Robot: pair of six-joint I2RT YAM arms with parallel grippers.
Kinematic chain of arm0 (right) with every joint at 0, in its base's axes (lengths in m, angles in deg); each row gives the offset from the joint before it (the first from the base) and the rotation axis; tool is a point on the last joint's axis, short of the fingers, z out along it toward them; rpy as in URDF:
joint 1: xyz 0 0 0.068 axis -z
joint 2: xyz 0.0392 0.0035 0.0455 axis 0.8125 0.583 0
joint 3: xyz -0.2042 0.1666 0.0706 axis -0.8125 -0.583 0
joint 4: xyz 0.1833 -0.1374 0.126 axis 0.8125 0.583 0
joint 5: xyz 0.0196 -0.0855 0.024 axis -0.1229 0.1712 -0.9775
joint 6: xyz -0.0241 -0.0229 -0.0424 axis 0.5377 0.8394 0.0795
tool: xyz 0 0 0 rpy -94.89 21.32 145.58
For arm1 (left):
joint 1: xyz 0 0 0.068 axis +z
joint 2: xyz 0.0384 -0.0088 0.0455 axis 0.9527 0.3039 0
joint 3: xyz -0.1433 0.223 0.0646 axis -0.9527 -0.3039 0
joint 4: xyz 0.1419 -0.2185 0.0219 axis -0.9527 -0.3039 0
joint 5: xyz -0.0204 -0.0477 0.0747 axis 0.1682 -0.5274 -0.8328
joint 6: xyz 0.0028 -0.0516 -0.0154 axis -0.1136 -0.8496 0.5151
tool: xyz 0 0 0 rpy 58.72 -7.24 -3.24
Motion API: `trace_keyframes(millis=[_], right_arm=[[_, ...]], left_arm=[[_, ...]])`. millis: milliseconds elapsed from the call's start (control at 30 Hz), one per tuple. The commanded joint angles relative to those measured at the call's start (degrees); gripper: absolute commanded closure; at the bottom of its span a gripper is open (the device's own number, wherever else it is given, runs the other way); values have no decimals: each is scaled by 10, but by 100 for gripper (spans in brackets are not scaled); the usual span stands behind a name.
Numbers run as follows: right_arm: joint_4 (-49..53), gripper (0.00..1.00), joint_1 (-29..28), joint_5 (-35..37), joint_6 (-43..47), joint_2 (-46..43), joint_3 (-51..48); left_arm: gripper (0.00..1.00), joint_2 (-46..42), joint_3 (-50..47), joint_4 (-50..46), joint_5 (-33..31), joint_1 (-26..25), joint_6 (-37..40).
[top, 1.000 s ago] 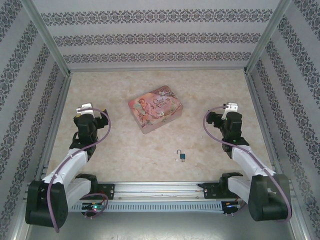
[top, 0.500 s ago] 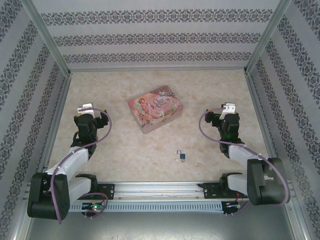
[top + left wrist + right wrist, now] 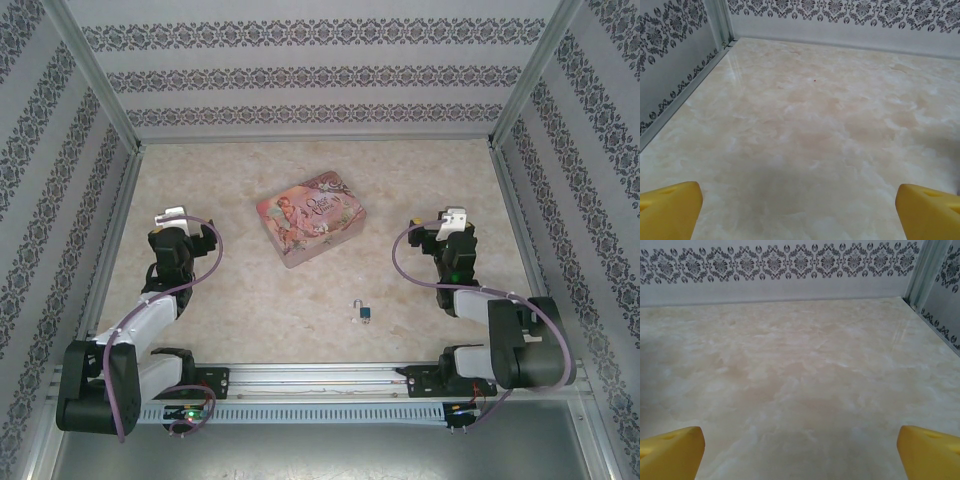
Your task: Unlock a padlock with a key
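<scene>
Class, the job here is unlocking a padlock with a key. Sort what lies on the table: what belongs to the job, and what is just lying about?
Belongs to the job:
padlock
key, too small to pick out surely

Just lying about:
pink tin

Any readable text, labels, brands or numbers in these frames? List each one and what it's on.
Nothing can be read for certain.
Pink illustrated tin: pale script lettering on the lid, too blurred to read.
Padlock: too small to show any brand or number.
Wallpaper: dark ornamental bands, no letters or digits.
</scene>
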Motion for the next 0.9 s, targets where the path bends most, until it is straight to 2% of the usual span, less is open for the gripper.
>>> trace_keyframes(millis=[0, 333, 567, 800, 867], right_arm=[[-53, 2, 7, -16, 14, 19, -3], [-159, 2, 6, -27, 15, 123, -5], [-32, 2, 9, -10, 5, 113, 61], [-39, 2, 9, -9, 6, 116, 60], [-39, 2, 9, -10, 6, 115, 60]], left_arm=[[1, 4, -4, 26, 12, 11, 1], [1, 24, -6, 38, 27, 13, -4], [1, 55, -23, 91, 38, 14, -11], [1, 140, -35, 214, 57, 14, -4], [1, 156, -25, 224, 75, 14, 16]])
